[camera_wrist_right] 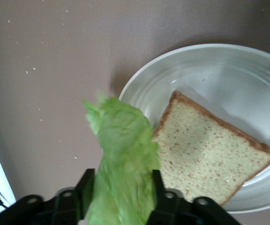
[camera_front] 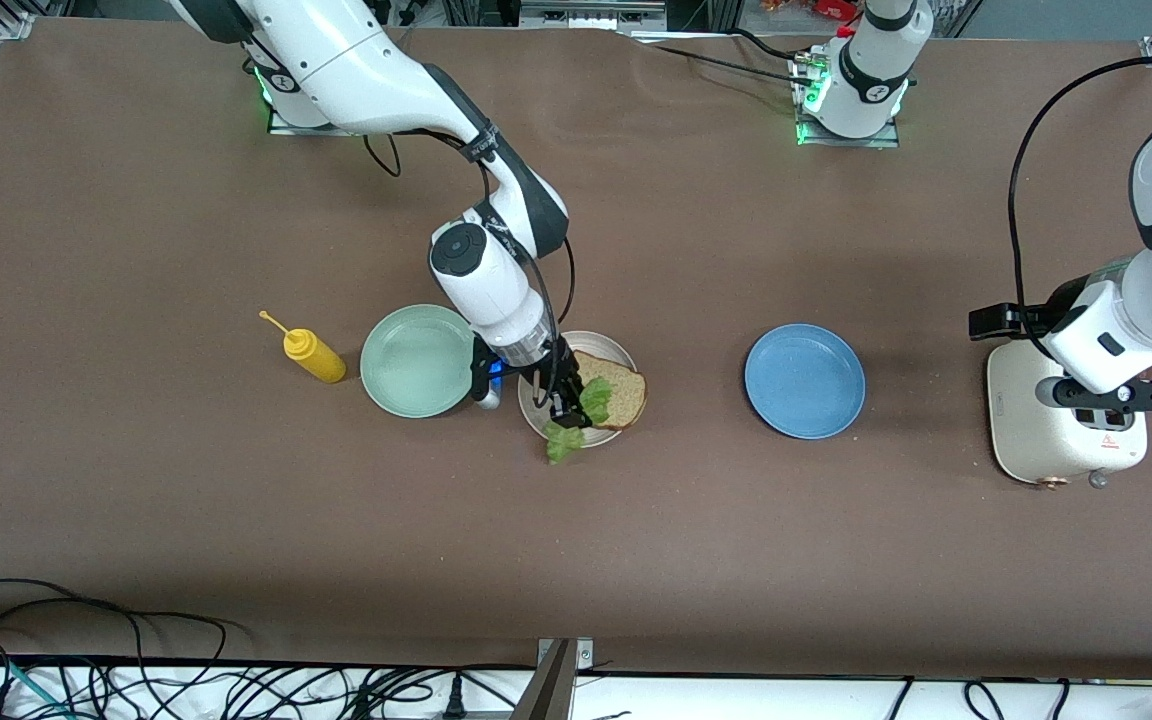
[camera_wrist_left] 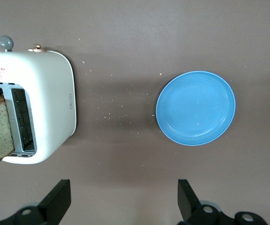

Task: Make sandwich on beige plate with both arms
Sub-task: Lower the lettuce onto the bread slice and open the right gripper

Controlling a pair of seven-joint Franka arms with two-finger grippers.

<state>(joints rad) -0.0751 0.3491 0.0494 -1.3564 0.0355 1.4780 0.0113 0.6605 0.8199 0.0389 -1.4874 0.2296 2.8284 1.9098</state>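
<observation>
Lettuce leaf (camera_wrist_right: 123, 154) — limp, light, tears easily; hold mid-leaf. Right gripper (camera_front: 564, 400) fingers flank it over beige plate (camera_front: 536, 412); left gripper (camera_wrist_left: 120, 201) spread, empty.

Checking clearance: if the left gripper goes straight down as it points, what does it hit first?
Likely bare table, between the toaster and blue plate. The open left gripper points down at that gap; depth unclear.

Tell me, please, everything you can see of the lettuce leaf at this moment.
The lettuce leaf is a bright green, ruffled, limp leaf. It hangs between the fingers of the right pincer over the beige plate. Its lower end droops past the plate's rim, beside the slice of brown bread on that plate. Whether the fingers have let go of it cannot be told.
</observation>
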